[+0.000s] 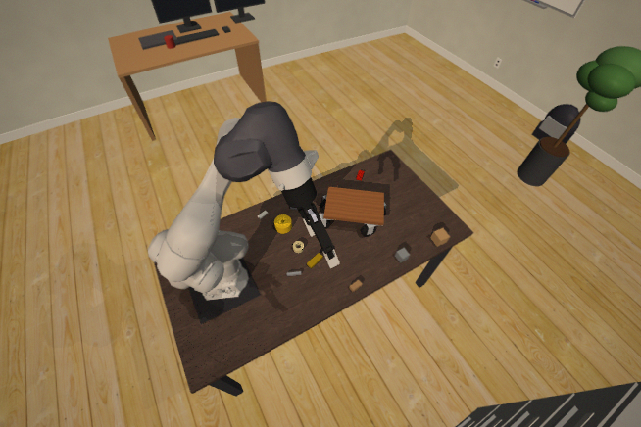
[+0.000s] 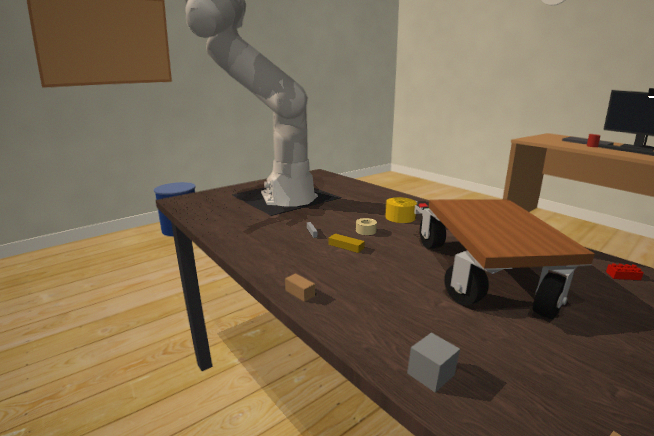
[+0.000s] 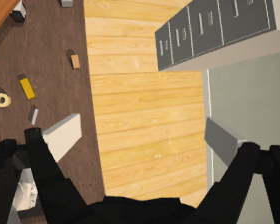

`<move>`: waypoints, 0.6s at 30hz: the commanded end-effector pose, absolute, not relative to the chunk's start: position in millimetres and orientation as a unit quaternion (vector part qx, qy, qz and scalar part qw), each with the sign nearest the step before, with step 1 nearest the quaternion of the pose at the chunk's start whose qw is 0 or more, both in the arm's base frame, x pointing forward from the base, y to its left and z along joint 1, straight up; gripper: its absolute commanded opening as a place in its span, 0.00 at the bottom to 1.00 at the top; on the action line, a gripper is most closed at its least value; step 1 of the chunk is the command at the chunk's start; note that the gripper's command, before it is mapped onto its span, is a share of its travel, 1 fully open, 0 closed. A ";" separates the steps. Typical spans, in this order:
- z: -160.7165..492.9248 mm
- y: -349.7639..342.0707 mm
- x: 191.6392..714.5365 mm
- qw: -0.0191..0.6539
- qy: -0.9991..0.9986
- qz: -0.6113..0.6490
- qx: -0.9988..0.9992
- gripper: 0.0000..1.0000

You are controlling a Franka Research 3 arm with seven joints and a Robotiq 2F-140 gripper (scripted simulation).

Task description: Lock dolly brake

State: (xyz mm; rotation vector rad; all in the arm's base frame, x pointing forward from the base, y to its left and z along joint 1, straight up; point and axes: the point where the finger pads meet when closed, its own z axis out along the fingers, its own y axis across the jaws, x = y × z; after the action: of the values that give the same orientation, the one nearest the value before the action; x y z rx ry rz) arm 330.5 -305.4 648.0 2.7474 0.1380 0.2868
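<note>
The dolly [image 1: 356, 205] [image 2: 508, 231] has a wooden deck and black casters and stands on the dark table [image 1: 261, 326] [image 2: 369, 318]. A small red pedal end [image 2: 422, 204] shows at the top of its far left caster, near deck height; I cannot tell its tilt. My gripper [image 1: 321, 241] [image 3: 142, 126] is wide open and empty. It hangs high above the table, left of the dolly, and is out of the exterior view.
On the table lie a yellow cylinder [image 1: 282, 223] [image 2: 400, 209], a tape roll [image 1: 298, 244] [image 2: 366, 225], a yellow block [image 1: 315, 260] [image 2: 346, 242], a tan block [image 1: 356, 285] [image 2: 300, 286], a grey cube [image 1: 402, 254] [image 2: 433, 361] and a red brick [image 1: 360, 174] [image 2: 624, 270].
</note>
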 end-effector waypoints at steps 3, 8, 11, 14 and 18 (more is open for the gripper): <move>648.1 -305.4 330.5 0.187 0.049 0.102 0.976 1.00; 648.1 -305.4 330.5 0.187 0.049 0.102 0.976 1.00; 648.1 -305.4 330.5 0.187 0.049 0.102 0.976 1.00; 648.1 -305.4 330.5 0.187 0.049 0.102 0.976 1.00; 647.8 -305.1 331.0 0.187 0.050 0.102 0.976 0.00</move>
State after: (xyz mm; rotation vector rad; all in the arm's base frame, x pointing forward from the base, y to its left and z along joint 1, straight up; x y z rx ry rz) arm 330.5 -305.4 648.0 2.7474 0.1380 0.2868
